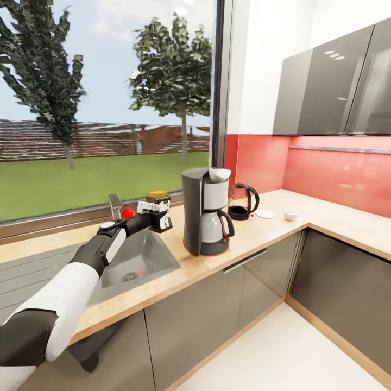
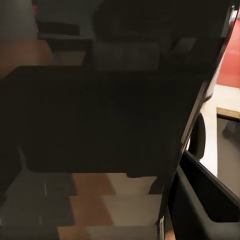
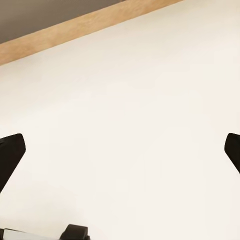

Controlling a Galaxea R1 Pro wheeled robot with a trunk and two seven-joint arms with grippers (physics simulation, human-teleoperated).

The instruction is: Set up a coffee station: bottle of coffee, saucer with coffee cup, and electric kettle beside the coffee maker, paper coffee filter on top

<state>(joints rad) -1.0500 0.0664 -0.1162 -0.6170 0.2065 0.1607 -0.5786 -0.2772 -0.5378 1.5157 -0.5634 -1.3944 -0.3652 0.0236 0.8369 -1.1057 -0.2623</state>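
Observation:
The dark grey coffee maker (image 1: 203, 212) stands on the wooden countertop (image 1: 260, 231) just right of the sink, with a white paper filter (image 1: 220, 175) on its top. Behind and to its right is the glass electric kettle (image 1: 243, 202), then the white saucer (image 1: 265, 214) and the small white cup (image 1: 291, 215), which sits on the counter apart from the saucer. My left gripper (image 1: 157, 213) hangs over the sink, close to the coffee maker's left side; its jaws hold the coffee bottle. The coffee bottle's dark side (image 2: 100, 110) looms close in the left wrist view. My right gripper (image 3: 120, 150) is open above pale floor.
A steel sink (image 1: 136, 260) with a faucet (image 1: 114, 205) lies under my left arm. The coffee bottle in my left gripper has a yellow lid. Grey wall cabinets (image 1: 326, 87) hang over the red backsplash. The counter turns a corner at the right, with white floor (image 1: 293, 353) below.

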